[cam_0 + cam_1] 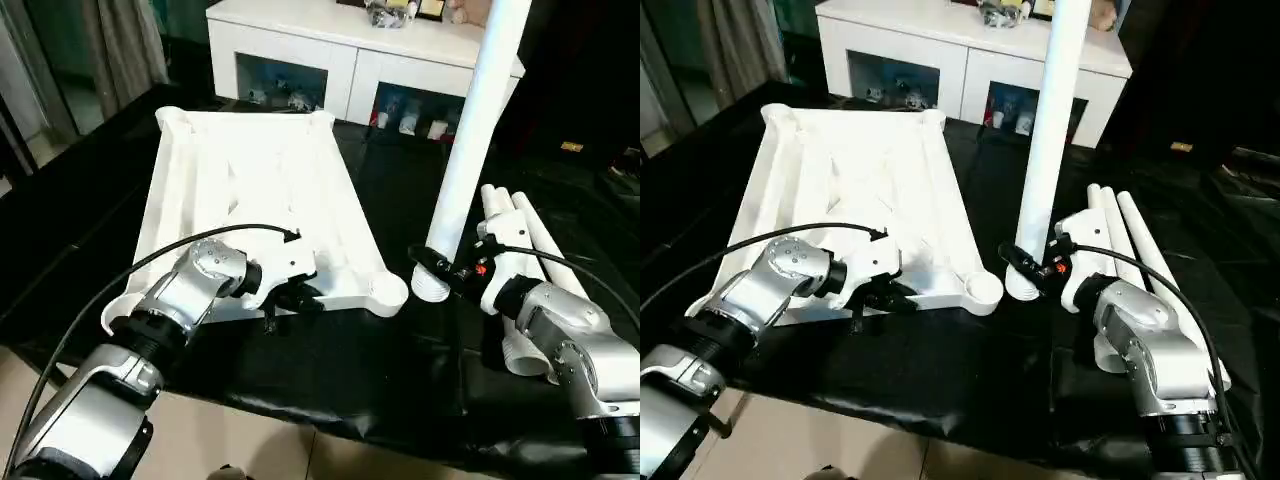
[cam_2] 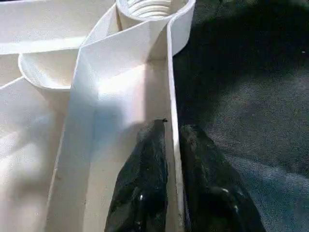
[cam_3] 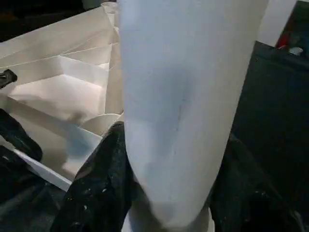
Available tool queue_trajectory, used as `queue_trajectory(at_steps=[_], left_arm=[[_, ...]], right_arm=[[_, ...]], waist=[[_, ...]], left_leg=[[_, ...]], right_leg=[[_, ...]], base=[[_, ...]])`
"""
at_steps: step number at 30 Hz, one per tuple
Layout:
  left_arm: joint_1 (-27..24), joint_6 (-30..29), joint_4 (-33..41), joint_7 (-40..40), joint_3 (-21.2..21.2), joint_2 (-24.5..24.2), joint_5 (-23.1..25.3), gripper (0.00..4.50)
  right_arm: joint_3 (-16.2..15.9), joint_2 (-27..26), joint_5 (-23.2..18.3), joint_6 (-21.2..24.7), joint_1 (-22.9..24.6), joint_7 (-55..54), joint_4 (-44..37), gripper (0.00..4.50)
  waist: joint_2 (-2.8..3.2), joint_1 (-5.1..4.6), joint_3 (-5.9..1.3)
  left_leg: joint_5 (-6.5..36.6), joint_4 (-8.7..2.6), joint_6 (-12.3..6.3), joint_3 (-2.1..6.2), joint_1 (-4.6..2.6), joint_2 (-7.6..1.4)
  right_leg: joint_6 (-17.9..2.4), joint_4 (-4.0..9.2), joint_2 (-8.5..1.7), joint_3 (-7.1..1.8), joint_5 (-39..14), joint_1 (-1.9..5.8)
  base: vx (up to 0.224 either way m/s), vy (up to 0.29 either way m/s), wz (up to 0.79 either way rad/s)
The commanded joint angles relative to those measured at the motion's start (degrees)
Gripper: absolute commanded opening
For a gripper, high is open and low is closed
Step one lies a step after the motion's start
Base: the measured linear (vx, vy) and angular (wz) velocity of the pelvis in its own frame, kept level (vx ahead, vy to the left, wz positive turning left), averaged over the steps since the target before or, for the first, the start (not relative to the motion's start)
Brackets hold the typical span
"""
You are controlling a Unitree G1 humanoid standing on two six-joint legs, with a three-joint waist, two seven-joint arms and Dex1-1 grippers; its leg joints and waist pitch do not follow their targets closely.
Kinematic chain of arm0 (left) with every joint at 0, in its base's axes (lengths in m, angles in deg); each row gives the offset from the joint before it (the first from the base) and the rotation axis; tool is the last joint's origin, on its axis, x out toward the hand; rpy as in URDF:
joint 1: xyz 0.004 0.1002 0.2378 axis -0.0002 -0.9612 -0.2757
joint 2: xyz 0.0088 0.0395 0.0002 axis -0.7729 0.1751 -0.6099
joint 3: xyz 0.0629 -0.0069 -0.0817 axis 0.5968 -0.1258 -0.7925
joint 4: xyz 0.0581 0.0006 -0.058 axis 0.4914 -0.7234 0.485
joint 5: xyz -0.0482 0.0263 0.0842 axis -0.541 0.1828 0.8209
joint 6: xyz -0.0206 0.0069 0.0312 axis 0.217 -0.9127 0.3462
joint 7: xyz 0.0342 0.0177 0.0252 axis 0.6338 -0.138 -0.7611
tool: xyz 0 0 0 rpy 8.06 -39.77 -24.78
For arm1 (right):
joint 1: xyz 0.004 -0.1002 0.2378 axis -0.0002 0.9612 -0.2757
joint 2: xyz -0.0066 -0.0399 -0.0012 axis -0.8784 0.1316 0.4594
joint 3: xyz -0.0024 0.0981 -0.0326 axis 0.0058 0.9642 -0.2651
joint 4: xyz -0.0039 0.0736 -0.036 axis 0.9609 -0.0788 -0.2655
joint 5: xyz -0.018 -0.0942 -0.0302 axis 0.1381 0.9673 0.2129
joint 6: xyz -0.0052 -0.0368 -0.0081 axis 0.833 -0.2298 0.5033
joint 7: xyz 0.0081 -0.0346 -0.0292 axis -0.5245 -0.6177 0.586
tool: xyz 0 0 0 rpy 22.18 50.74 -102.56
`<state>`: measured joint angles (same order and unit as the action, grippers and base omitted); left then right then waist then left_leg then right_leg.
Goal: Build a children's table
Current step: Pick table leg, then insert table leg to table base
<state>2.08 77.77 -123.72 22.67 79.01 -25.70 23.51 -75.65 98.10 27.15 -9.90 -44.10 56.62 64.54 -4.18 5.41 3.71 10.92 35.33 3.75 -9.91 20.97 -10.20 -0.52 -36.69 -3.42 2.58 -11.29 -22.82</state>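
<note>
The white tabletop (image 1: 250, 170) lies upside down on a black cloth, its ribbed underside facing up. My left gripper (image 1: 290, 300) is at its near edge. In the left wrist view the two black fingers (image 2: 145, 174) straddle the thin rim wall (image 2: 171, 87), shut on it, a short way from the near right corner socket (image 1: 388, 290). My right gripper (image 1: 437, 268) is shut on a long white leg (image 1: 470, 150), holding it upright by its thick lower end. That end stands just right of that socket, and the fingers (image 3: 96, 193) clasp both sides of the leg (image 3: 183, 96).
More white legs (image 1: 530, 235) lie side by side on the black cloth (image 1: 350, 370) behind my right arm. A white glass-door cabinet (image 1: 340, 50) stands behind the tabletop. The cloth's near edge gives way to tiled floor (image 1: 230, 440).
</note>
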Motion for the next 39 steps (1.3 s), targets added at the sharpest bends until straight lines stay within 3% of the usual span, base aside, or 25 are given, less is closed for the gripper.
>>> queue_trajectory(at_steps=[1, 3, 6, 8, 12, 15, 25, 27, 32, 39], left_arm=[[-0.16, -0.26, -2.27, -0.91, 0.29, 0.21, 1.66, 0.77], [0.0, -0.17, -2.52, -1.07, -0.43, 0.52, 1.32, 0.4], [-0.18, -0.91, -2.01, 1.17, -0.63, 0.49, 0.5, 0.25], [-0.82, -0.94, -1.32, 2.54, -0.16, 0.3, 0.27, 0.03], [-2.37, -0.73, 0.46, 4.05, 1.2, 0.48, 0.7, 0.01], [-3.3, -1.06, 2.5, 4.87, 1.74, 1.78, 0.44, 0.0], [-4.08, -1.89, 6.05, 5.71, 2.84, 2.98, 0.95, 0.0], [-3.99, -1.97, 6.21, 5.34, 2.66, 3.16, 1.0, 0.0], [-3.56, -1.49, 5.18, 3.65, 1.86, 3.79, 1.73, 0.0], [-3.48, -1.74, 5.01, 3.58, 0.94, 4.27, 1.61, 0.0]], right_arm=[[1.09, 0.46, -1.18, 0.67, -1.38, 0.55, -1.13, 1.86], [1.96, 0.1, -3.09, 1.6, -1.67, 1.39, -1.63, 1.86], [3.23, 0.62, -7.24, 4.15, -2.1, 4.73, -2.91, 1.86], [3.36, 1.51, -9.0, 5.55, -2.09, 7.0, -3.66, 1.86], [4.76, 1.96, -12.78, 8.44, -2.19, 9.29, -3.37, 1.86], [2.0, 3.51, -10.57, 8.54, -1.46, 11.59, -1.18, 1.86], [1.52, 2.08, -10.07, 7.88, -4.31, 12.37, 5.76, 1.86], [0.91, 1.88, -10.06, 8.15, -4.29, 12.79, 5.88, 1.86], [-0.37, 1.66, -10.42, 9.48, -3.3, 14.56, 5.12, 1.86], [-0.01, -0.39, -8.59, 6.45, -3.3, 12.49, 9.13, 1.86]], waist=[[0.39, 0.27, -3.52], [0.41, 0.26, -3.48], [0.46, 0.32, -3.47], [0.5, 0.33, -3.52], [0.18, 0.33, -3.67], [-0.31, 0.25, -3.72], [-0.39, 0.97, -3.9], [-0.68, 0.98, -3.87], [-0.58, 1.04, -3.76], [-0.38, 0.93, -3.67]], left_leg=[[13.9, -5.05, 0.84, 1.19, -0.78, -3.14], [14.46, -5.06, 0.76, 1.21, -0.8, -3.13], [14.95, -5.15, 0.61, 1.3, -0.82, -3.28], [14.76, -5.19, 0.43, 1.32, -0.79, -3.33], [12.1, -4.96, -0.3, 1.1, -0.72, -3.33], [10.35, -4.88, -0.73, 0.92, -0.54, -3.29], [7.38, -4.79, -1.83, 0.63, -0.68, -3.35], [7.52, -4.77, -1.89, 0.57, -0.68, -3.33], [8.41, -4.82, -1.85, 0.57, -0.76, -3.34], [10.52, -5.0, -0.69, 0.67, -0.85, -3.36]], right_leg=[[-10.81, 5.46, -5.47, -2.9, -15.66, 2.42], [-10.44, 5.64, -5.49, -2.9, -17.12, 2.35], [-10.37, 5.68, -5.56, -2.89, -17.5, 2.32], [-10.72, 5.58, -5.51, -2.86, -16.41, 2.36], [-11.68, 5.2, -5.55, -2.87, -13.02, 2.47], [-11.82, 5.21, -5.52, -2.77, -12.67, 2.64], [-12.56, 4.78, -5.47, -2.67, -8.95, 2.63], [-12.37, 4.92, -5.5, -2.65, -9.76, 2.61], [-11.67, 5.2, -5.48, -2.68, -11.68, 2.45], [-10.23, 5.74, -5.73, -2.72, -16.39, 2.18]], base=[[0.0, 0.0, 0.0], [0.0, 0.0, 0.0], [0.0, 0.0, 0.0], [0.0, 0.0, 0.0], [0.0, 0.0, 0.0], [0.0, 0.0, 0.0], [0.0, 0.0, 0.0], [0.0, 0.0, 0.0], [0.0, 0.0, 0.0], [0.0, 0.0, 0.0]])
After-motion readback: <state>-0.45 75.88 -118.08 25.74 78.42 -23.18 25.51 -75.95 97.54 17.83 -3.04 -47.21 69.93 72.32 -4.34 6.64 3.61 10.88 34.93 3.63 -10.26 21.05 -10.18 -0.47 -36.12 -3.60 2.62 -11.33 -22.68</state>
